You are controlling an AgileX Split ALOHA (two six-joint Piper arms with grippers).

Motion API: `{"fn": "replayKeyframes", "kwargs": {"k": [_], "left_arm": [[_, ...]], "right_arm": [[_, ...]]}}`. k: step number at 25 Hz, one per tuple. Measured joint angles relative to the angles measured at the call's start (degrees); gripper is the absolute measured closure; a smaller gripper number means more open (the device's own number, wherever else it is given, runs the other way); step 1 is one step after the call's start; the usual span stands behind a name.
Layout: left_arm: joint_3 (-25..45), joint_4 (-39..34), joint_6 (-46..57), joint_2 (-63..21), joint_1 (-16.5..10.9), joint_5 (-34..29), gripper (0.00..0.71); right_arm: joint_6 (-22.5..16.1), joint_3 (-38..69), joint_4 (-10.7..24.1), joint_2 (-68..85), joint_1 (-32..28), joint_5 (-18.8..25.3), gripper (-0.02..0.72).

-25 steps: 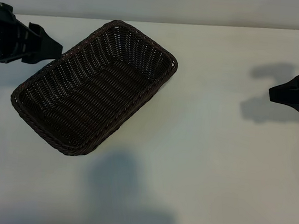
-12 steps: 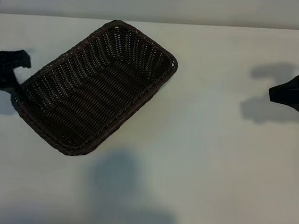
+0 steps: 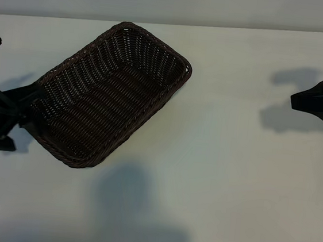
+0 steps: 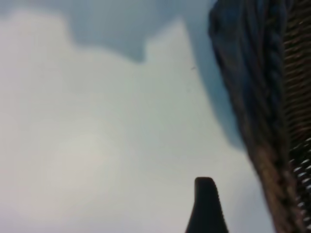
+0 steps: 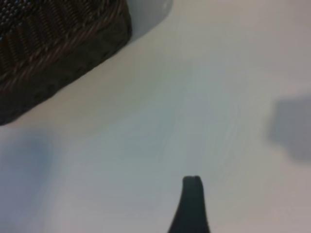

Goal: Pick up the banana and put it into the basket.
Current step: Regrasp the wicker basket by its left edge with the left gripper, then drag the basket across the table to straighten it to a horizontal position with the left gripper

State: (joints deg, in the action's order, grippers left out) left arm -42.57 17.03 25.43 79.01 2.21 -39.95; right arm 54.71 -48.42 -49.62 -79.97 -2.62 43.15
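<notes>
My left tool (image 3: pixel 12 111) sits low at the left edge of the desk (image 3: pixel 229 192), right against the basket's near-left corner. Its jaws stand wide apart and hold nothing; one dark fingertip (image 4: pixel 206 204) shows over bare desk just beside the braided rim. My right tool (image 3: pixel 319 102) hangs at the far right edge, well apart from the basket, jaws closed together. A thin sliver of yellow shows just behind it at the frame edge; I cannot tell whether that is the banana. The basket (image 3: pixel 103 100) lies at an angle on the left half of the desk, with nothing inside it.
</notes>
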Motion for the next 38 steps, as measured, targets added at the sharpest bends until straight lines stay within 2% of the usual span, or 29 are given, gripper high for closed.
{"fn": "replayKeyframes", "kwargs": {"k": [6,10,17,20,22,24,26,31,35,38], "left_arm": [[0.3,1.6,-0.3,2.2,0.0,4.7,0.169],[0.3,3.0,-0.3,6.3,0.0,6.1,0.169],[0.3,8.8,-0.3,15.2,0.0,14.1,0.176],[0.3,9.1,-0.2,17.7,0.0,16.0,0.25],[0.3,9.1,0.0,18.2,0.0,16.4,0.373],[0.3,9.0,0.2,18.3,0.0,16.4,0.53],[0.3,9.5,0.2,18.3,-0.1,16.7,0.553],[-2.6,9.1,-3.9,18.5,-0.1,13.2,0.553],[-9.2,8.2,-12.8,19.1,0.0,5.3,0.553],[-15.7,7.8,-20.0,20.5,1.1,-0.9,0.553]], "right_arm": [[0.0,0.0,0.0,0.0,0.0,0.0,0.097],[0.0,0.0,0.0,0.0,0.0,0.0,0.097],[0.0,0.0,0.0,0.0,0.0,0.0,0.097],[0.0,0.0,0.0,0.0,0.0,0.0,0.097],[0.0,0.0,0.0,0.0,0.0,0.0,0.097],[0.0,0.0,0.0,0.0,0.0,0.0,0.097],[0.0,0.0,0.0,0.0,0.0,0.0,0.097],[0.0,0.0,0.0,0.0,0.0,0.0,0.097],[0.0,0.0,0.0,0.0,0.0,0.0,0.097],[0.0,0.0,0.0,0.0,0.0,0.0,0.097]]}}
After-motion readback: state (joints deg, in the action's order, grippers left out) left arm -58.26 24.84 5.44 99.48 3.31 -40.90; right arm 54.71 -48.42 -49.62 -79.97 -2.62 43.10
